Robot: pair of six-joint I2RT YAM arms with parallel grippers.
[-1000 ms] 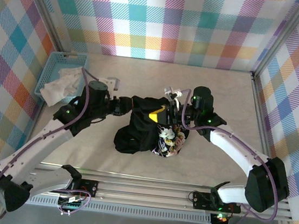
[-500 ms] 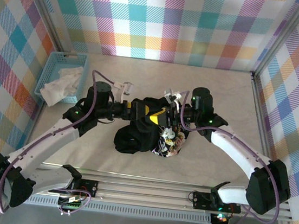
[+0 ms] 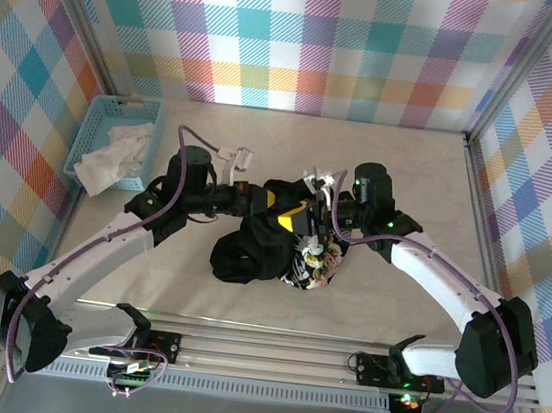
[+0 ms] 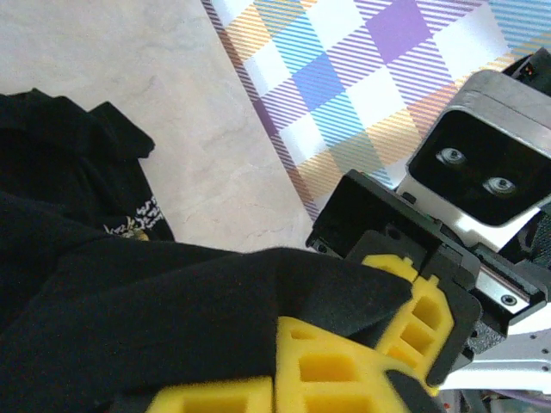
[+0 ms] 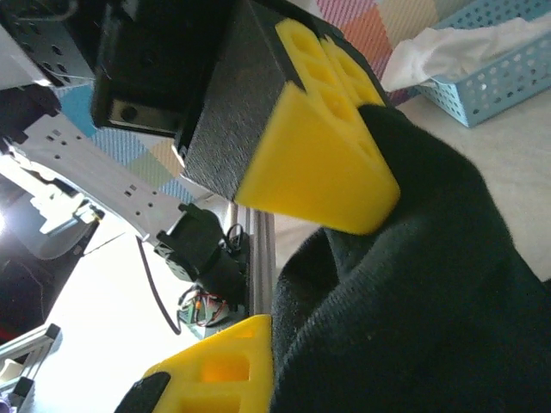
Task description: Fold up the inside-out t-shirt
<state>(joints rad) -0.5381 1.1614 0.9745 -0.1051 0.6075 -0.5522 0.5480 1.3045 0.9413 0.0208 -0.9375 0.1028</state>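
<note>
The black t-shirt (image 3: 256, 249) hangs bunched at the table's middle, its pale print (image 3: 315, 262) showing at the lower right of the bundle. My left gripper (image 3: 274, 203) is shut on the fabric at the top of the bundle. Up close, black cloth (image 4: 172, 310) is pinched between its yellow fingers (image 4: 344, 370). My right gripper (image 3: 306, 220) is right beside it, also shut on the shirt's top. In the right wrist view, thick black fabric (image 5: 430, 292) is wedged between its yellow fingers (image 5: 327, 172). The two grippers nearly touch.
A light-blue basket (image 3: 98, 116) holding a white cloth (image 3: 111, 151) stands at the back left, seen also as basket (image 5: 495, 64) in the right wrist view. Plaid walls enclose the table on three sides. Bare tabletop (image 3: 421, 174) lies right of and behind the shirt.
My left gripper has moved right to the top of the shirt bundle and shut on the fabric next to the right gripper. The right gripper has kept its hold.
</note>
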